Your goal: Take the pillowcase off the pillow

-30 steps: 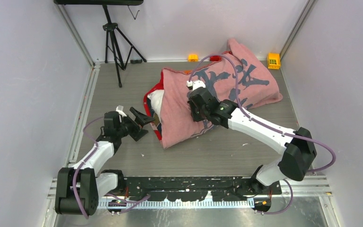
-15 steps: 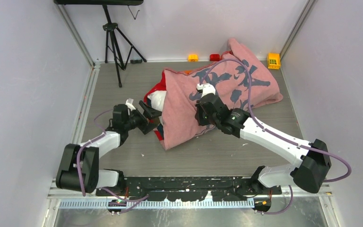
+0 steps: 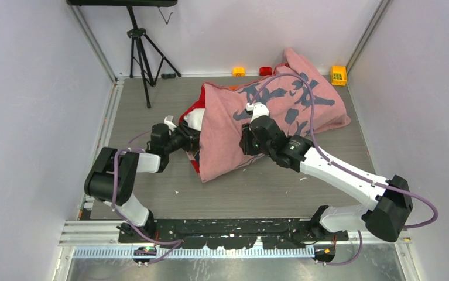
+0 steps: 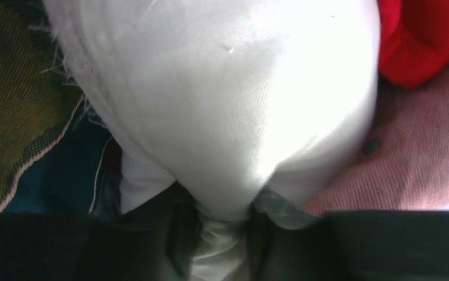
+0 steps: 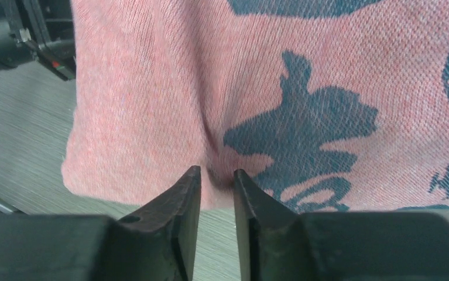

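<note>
Left pincer (image 4: 222, 225) clamps the pillow (image 4: 228, 105) at its left end. Right pincer (image 5: 216, 174), narrow at a pillowcase (image 5: 339, 64) crease, grip unclear; the case runs away far-right

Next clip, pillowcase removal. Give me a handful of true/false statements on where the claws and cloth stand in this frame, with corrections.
1. The left claw pinches the white pillow. True.
2. The pillowcase is completely off the pillow. False: it covers most of the pillow, and only one white end shows at the opening.
3. The right claw sits on a fold of the pillowcase's faded pink side. True.
4. The tripod stands in the far right corner. False: it stands in the far left corner.
</note>
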`<state>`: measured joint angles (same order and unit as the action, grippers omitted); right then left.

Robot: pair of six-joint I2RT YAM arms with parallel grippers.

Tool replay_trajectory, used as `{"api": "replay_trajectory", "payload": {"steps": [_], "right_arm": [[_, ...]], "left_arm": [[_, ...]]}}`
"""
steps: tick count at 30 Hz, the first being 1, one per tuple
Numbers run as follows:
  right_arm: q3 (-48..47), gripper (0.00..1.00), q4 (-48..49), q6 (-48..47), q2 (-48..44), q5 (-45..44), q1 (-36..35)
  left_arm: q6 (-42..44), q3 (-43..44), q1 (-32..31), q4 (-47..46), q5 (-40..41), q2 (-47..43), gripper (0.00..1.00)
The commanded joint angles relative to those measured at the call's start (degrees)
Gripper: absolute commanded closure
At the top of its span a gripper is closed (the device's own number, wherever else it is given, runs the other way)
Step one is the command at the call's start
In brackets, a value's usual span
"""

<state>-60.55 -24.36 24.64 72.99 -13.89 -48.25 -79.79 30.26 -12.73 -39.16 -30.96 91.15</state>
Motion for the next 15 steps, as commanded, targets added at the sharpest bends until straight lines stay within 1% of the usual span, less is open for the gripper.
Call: {"api": "replay_trajectory", "payload": {"steps": [1, 2, 3, 4, 5, 7, 9, 11, 12, 13, 14, 15], "right_arm": [[0.2, 0.65, 0.7, -0.4, -2.7, -2.0, 0.0], [0.2, 0.69, 0.7, -0.6, -2.7, -2.3, -0.1], [0.2, 0.8, 0.7, -0.8, -2.7, -2.6, 0.0], [0.1, 0.94, 0.7, -0.8, -2.6, -2.9, 0.0], [0.1, 0.99, 0.7, -0.8, -2.5, -3.1, 0.0], [-0.1, 1.0, 0.6, -1.1, -2.5, -3.7, -0.1], [-0.3, 1.0, -0.2, -1.1, -2.8, -6.1, 0.0], [-0.2, 1.0, -0.9, -1.5, -3.6, -8.2, -0.1], [-0.1, 0.91, -0.7, -2.5, -3.9, -7.6, 0.0], [0.1, 0.6, -0.4, -3.6, -4.3, -6.1, 0.0], [0.1, 0.39, 0.1, -4.5, -4.5, -4.4, 0.0], [0.3, 0.28, 0.8, -5.0, -4.7, -2.9, 0.0]], "left_arm": [[-4.3, 1.3, 0.3, -17.3, 1.1, 4.5, 0.84], [-4.9, 1.1, 0.7, -18.8, 0.6, 5.4, 0.92], [-5.2, 1.4, 1.1, -19.6, -0.2, 6.2, 0.99], [-5.3, 1.7, 1.6, -19.8, -1.4, 7.0, 1.0], [-5.3, 2.0, 2.0, -20.4, -2.5, 7.6, 1.0], [-6.0, 1.8, 3.0, -22.7, -4.5, 8.8, 1.0], [-6.7, 1.0, 4.4, -24.5, -5.7, 9.3, 1.0], [-6.2, -0.1, 6.1, -24.5, -6.9, 9.1, 1.0], [-5.7, -0.5, 6.8, -24.0, -7.3, 8.9, 1.0], [-5.1, -0.9, 7.3, -23.1, -7.6, 8.7, 1.0], [-4.7, -1.3, 7.7, -22.5, -8.0, 8.7, 1.0], [-4.5, -1.4, 7.8, -22.4, -8.4, 8.8, 1.0]]}}
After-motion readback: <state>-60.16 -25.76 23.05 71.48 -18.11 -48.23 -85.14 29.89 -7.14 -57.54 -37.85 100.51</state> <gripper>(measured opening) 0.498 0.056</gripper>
